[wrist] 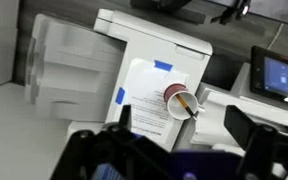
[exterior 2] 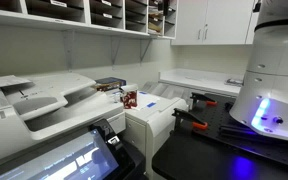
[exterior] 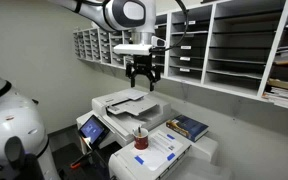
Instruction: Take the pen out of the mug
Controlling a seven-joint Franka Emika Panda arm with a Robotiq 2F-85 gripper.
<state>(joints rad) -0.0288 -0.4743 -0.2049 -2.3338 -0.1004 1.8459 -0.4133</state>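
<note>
The mug (exterior: 141,140) is a small red cup standing on a printed sheet on the smaller white printer (exterior: 169,150). It also shows in an exterior view (exterior 2: 130,98) and in the wrist view (wrist: 170,91). The orange-reddish pen (wrist: 184,105) leans inside the mug with its tip over the rim, and it sticks up out of the mug in an exterior view (exterior: 140,131). My gripper (exterior: 143,75) hangs open and empty well above the printers. In the wrist view its fingers (wrist: 181,127) frame the mug from above.
A large white printer (exterior: 124,102) stands beside the smaller one. A dark blue book (exterior: 189,127) lies on the mug's printer. Wall shelves with paper slots (exterior: 234,45) run behind. A touchscreen (exterior: 91,127) sits at the front. The robot's white base (exterior 2: 274,70) stands on a dark counter.
</note>
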